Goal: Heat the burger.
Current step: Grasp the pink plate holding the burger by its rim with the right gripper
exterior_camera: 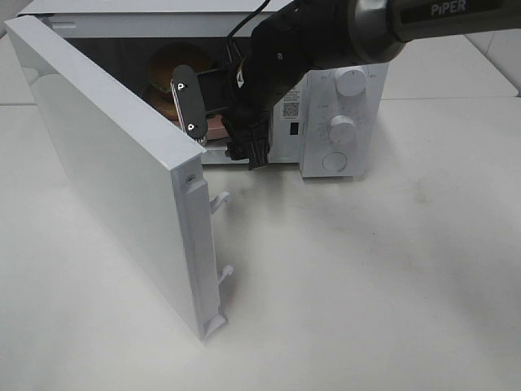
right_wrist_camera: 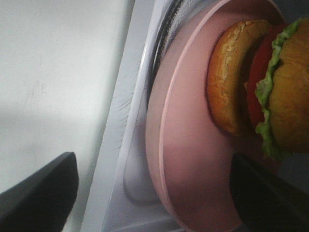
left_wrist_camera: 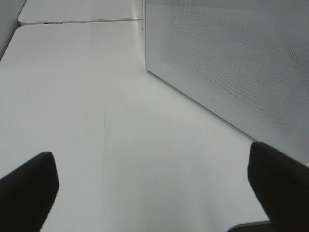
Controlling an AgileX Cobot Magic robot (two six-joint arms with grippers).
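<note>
Burger (right_wrist_camera: 260,87): a small round stack of golden, rough-crusted bun halves, a frilled green lettuce edge and a red layer. It rests on a smooth, flat pink plate (right_wrist_camera: 193,159) just ahead of the right gripper (right_wrist_camera: 154,193), nearer one dark finger than the other. Right gripper: jaws spread wide, holding nothing, tips on either side of the plate's raised rim. Plate lies at the mouth of the white microwave (exterior_camera: 362,114), close to the front sill. Microwave door (exterior_camera: 106,155), a plain white slab with two latch hooks (exterior_camera: 220,199), stands open beside the right arm (exterior_camera: 326,32). Its fine perforated mesh (left_wrist_camera: 227,63) faces the left gripper (left_wrist_camera: 152,193), likewise wide open and empty over the matt white table (exterior_camera: 366,285). Panel carries two round knobs (exterior_camera: 352,81), a round button (exterior_camera: 335,161) and a QR label (exterior_camera: 291,108); the arm bears the lettering "PiPER" (exterior_camera: 452,10)
</note>
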